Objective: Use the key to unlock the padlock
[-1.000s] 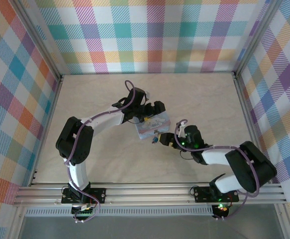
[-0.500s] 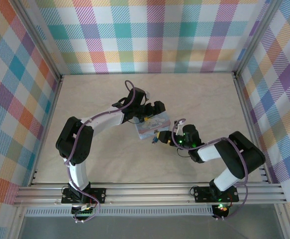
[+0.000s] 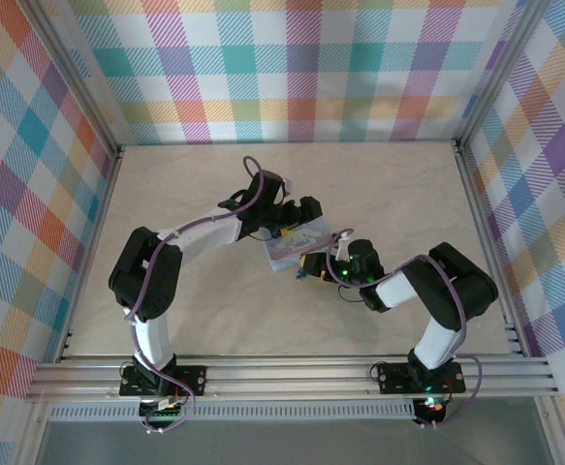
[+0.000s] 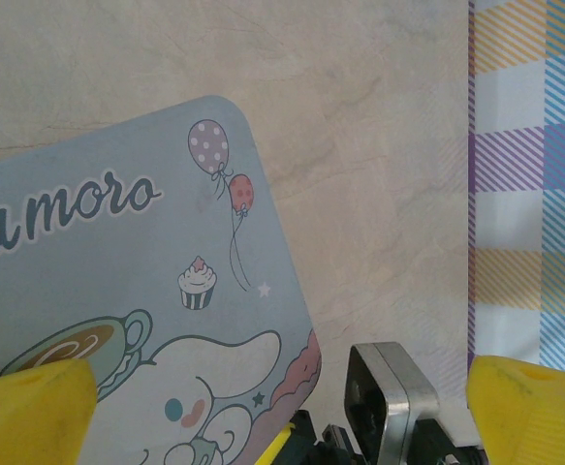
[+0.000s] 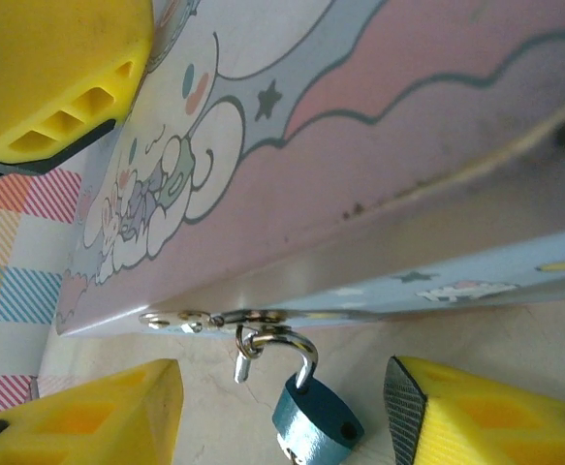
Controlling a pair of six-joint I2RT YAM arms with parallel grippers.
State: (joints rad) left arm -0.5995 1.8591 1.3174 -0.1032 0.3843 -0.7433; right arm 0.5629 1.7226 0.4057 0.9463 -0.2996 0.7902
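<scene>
— How do the yellow fingers of the right gripper stand?

— They are spread wide and pinch nothing. The tiny teal-blue padlock with the thin silvery shackle hangs in the gap between them, touching neither.

— What does the padlock hang from?

— Its shackle loops through a small silvery hasp on the front edge of the pale blue rectangular tin, whose lid has a white cartoon dog and a pink border. Whether the shackle is latched cannot be told.

— And the left gripper?

— Its yellow fingers also stand far apart. One lies over the tin's lid, and the other is beyond the tin's edge, over the table. Whether the first presses on the lid cannot be told.

— How does it look from above?

— The tin sits askew near the middle of the pale marbled table. The left gripper is at its far side and the right gripper at its near edge, where the padlock hangs. Bright plaid walls close in three sides.
</scene>
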